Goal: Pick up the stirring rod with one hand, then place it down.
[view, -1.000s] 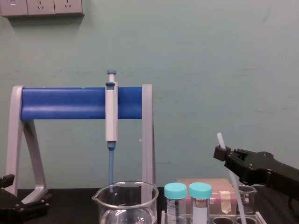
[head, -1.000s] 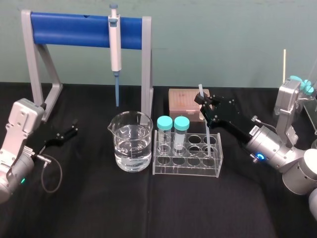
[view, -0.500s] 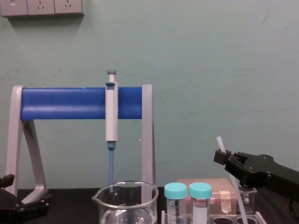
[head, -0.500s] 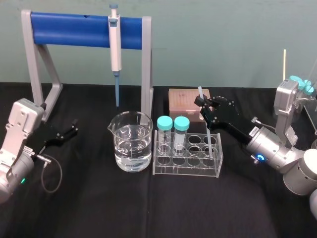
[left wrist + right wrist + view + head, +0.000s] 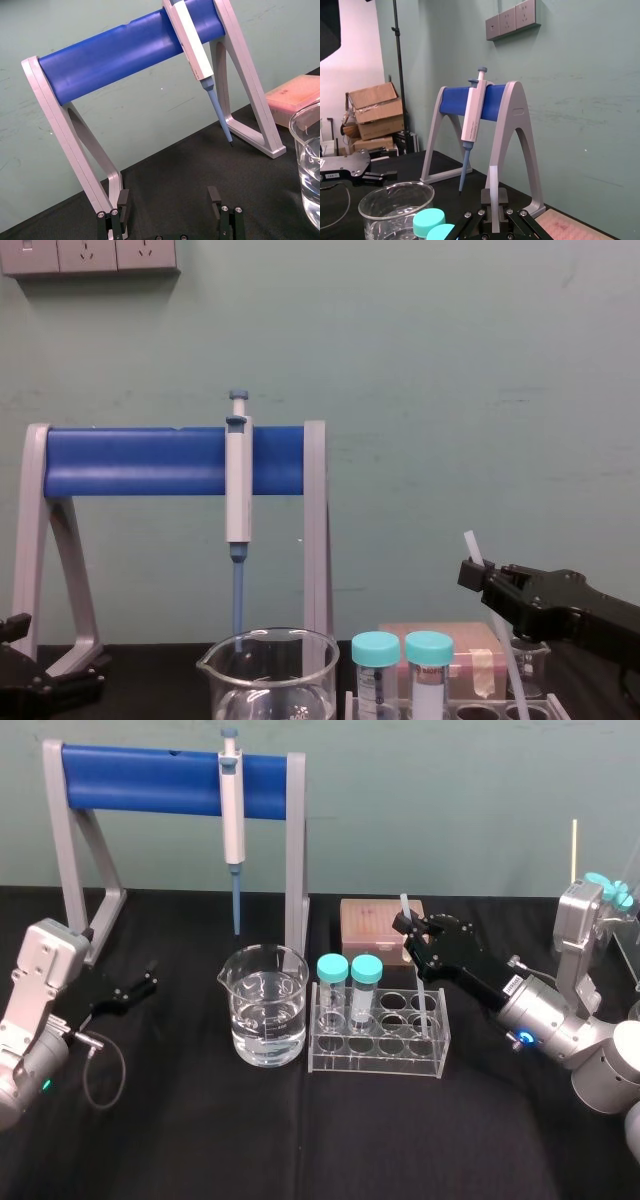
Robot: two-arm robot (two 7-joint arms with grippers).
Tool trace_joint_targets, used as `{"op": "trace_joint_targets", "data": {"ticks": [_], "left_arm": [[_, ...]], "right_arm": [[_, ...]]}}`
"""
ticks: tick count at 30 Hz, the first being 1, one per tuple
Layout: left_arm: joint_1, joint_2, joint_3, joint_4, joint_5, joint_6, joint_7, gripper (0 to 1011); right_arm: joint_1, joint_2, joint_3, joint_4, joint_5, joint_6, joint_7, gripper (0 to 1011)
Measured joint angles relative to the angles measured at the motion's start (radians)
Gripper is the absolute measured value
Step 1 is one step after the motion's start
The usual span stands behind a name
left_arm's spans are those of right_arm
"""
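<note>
The left gripper (image 5: 147, 979) rests low over the black table (image 5: 300, 1140) at the far left, in front of the stand's left leg. Its two fingers (image 5: 122, 200) are spread wide apart with nothing between them.

Next comes one pipette stand (image 5: 175, 767), a blue bar carried on two grey legs. One white-and-blue pipette (image 5: 232, 815) hangs from the bar, tip pointing down.

In front of the stand's right leg is one glass beaker (image 5: 265, 1005), partly filled with clear liquid. Just beside it is one clear rack (image 5: 378, 1045). Two capped tubes stand side by side in the rack's left wells, the first (image 5: 331, 985) and the second (image 5: 366, 985), each with a teal cap. The other wells I can see hold no tubes. One pink box (image 5: 372, 925) sits behind the rack.

The one stirring rod (image 5: 420, 992) stands tilted at the right end of the rack. Its lower end is down in a well and its top leans toward the left, rising above the tube caps. The right gripper (image 5: 412, 932) reaches in from the right, above the rack. Its fingers are closed around the rod's upper part, and a short length of rod shows above them.
</note>
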Motion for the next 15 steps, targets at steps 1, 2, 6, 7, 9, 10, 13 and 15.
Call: {"op": "trace_joint_targets", "data": {"ticks": [1,2,6,7,9,10,13,15], "left_arm": [[0.0,0.0,0.0,0.0,0.0,0.0,0.0,1000],[0.0,0.0,0.0,0.0,0.0,0.0,0.0,1000],[0.0,0.0,0.0,0.0,0.0,0.0,0.0,1000],[0.0,0.0,0.0,0.0,0.0,0.0,0.0,1000],[0.0,0.0,0.0,0.0,0.0,0.0,0.0,1000],[0.0,0.0,0.0,0.0,0.0,0.0,0.0,1000],[0.0,0.0,0.0,0.0,0.0,0.0,0.0,1000],[0.0,0.0,0.0,0.0,0.0,0.0,0.0,1000]], "right_arm": [[0.0,0.0,0.0,0.0,0.0,0.0,0.0,72],[0.0,0.0,0.0,0.0,0.0,0.0,0.0,72],[0.0,0.0,0.0,0.0,0.0,-0.001,0.0,143],[0.0,0.0,0.001,0.0,0.001,-0.001,0.0,197],[0.0,0.0,0.001,0.0,0.001,-0.001,0.0,273],[0.0,0.0,0.001,0.0,0.001,-0.001,0.0,288],[0.0,0.0,0.001,0.0,0.001,-0.001,0.0,390],[0.0,0.0,0.001,0.0,0.001,-0.001,0.0,430]]}}
